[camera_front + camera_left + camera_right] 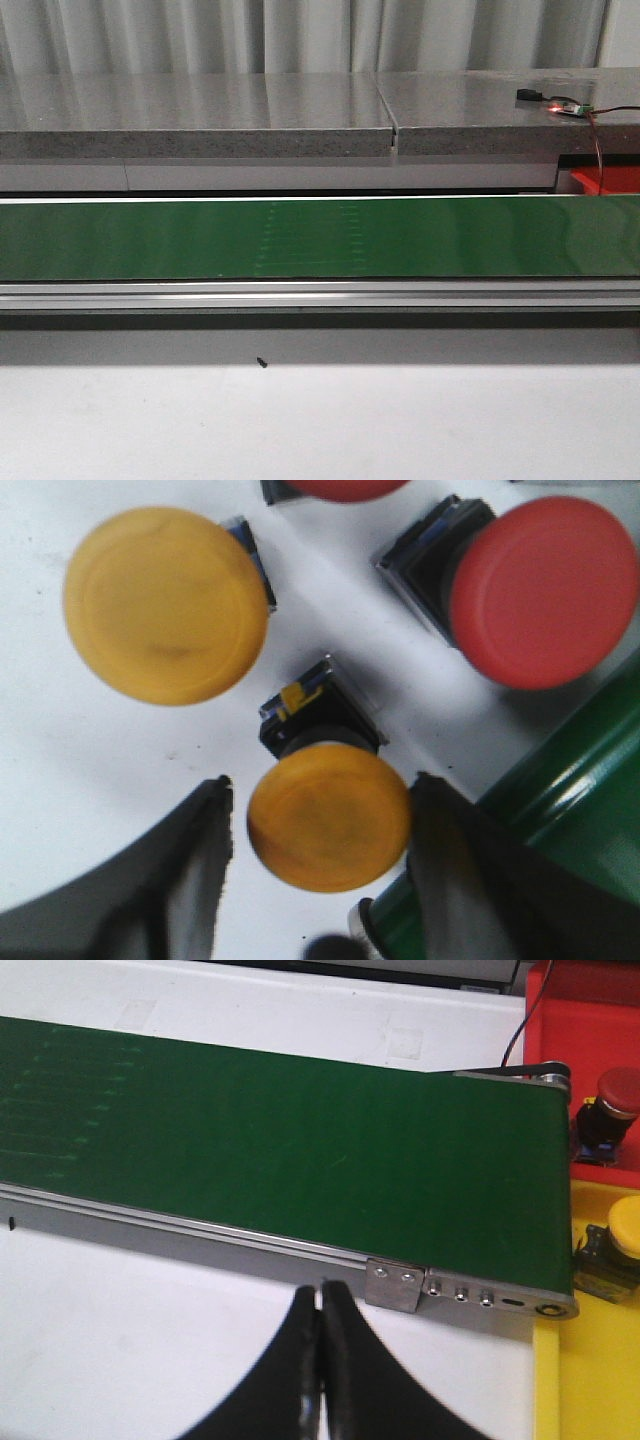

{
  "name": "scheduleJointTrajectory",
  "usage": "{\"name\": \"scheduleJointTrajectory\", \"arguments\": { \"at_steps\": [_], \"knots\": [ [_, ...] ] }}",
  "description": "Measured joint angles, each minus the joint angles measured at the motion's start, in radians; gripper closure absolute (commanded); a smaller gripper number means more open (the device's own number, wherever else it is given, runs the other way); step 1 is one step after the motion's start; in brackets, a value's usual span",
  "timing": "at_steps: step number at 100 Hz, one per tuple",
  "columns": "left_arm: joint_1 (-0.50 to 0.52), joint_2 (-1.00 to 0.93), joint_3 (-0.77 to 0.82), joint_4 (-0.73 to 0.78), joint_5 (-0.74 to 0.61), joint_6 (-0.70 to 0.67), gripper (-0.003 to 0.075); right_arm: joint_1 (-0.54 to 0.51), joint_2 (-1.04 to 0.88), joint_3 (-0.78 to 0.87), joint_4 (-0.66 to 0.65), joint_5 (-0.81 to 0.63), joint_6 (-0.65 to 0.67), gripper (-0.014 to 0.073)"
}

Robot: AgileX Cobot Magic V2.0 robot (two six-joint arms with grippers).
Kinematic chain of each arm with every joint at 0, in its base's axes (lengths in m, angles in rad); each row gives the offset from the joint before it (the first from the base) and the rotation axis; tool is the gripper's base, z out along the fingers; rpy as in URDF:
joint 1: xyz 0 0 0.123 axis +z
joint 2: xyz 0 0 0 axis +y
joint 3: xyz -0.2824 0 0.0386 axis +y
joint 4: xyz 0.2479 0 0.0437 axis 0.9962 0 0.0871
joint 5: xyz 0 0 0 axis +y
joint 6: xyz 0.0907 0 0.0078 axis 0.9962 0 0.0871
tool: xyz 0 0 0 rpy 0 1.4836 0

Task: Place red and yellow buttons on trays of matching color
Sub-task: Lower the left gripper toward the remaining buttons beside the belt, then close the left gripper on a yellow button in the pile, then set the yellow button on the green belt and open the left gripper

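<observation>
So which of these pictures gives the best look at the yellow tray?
The right wrist view. Only there does the yellow tray show, at the end of the green belt, with a yellow button on it. The front view shows only a corner of something red, and the left wrist view shows loose buttons, no tray.

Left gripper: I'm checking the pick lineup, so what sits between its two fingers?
In the left wrist view, a yellow button lies between the open fingers of the left gripper, neither finger visibly touching it.

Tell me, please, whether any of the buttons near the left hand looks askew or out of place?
Nothing looks damaged. The small yellow mushroom-head push button between the open left hand's fingers stands upright on the white table, as do its neighbours.
</observation>
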Motion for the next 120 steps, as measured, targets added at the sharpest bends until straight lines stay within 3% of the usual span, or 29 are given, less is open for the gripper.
{"name": "scheduleJointTrajectory", "arguments": {
  "at_steps": [27, 67, 120],
  "knots": [
    [0.0, -0.023, 0.0, -0.004, -0.004, 0.015, 0.052, 0.0, 0.0, 0.0, 0.0, 0.0, 0.0, 0.066],
    [-0.004, -0.234, 0.0, -0.014, 0.054, 0.086, 0.052, 0.0, 0.0, 0.0, 0.0, 0.0, 0.0, 0.066],
    [-0.154, -0.231, 0.0, -0.052, 0.088, 0.152, 0.052, 0.0, 0.0, 0.0, 0.0, 0.0, 0.0, 0.066]
  ]
}}
